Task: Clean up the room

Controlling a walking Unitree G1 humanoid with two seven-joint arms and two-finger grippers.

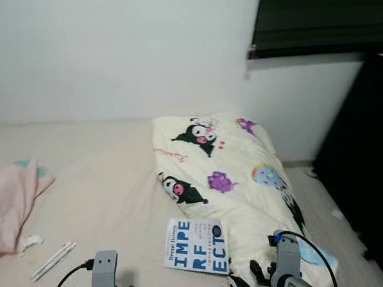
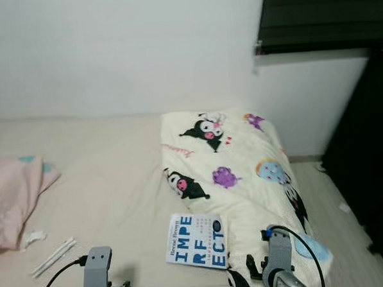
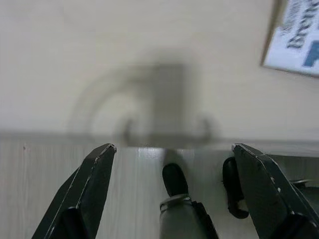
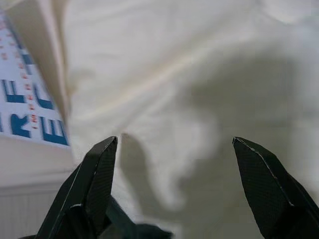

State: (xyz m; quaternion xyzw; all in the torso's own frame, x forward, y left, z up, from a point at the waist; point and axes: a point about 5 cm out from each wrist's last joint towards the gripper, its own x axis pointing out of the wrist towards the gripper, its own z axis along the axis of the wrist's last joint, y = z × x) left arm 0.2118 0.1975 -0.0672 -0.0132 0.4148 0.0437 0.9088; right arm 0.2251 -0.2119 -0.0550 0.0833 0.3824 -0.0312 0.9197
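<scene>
Both claws wide, empty: left claw [image 3: 169,164], right claw [image 4: 172,159]. Book [image 1: 197,246] bottom centre, at bed [image 1: 103,180] edge beside blanket [image 1: 231,173]. Risk: nudge tips book off.

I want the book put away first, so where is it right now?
In the left eye view the book lies flat on the bed's near edge, against the left side of the cartoon-print blanket, between the two grippers and nearer the right gripper.

Evenly, softly lit from above; head views sharp. Faint arm shadow cast on the plain beige bed sheet [image 3: 164,94]. Dim, unreadable black at two o'clock. Wrist views blurred.
</scene>
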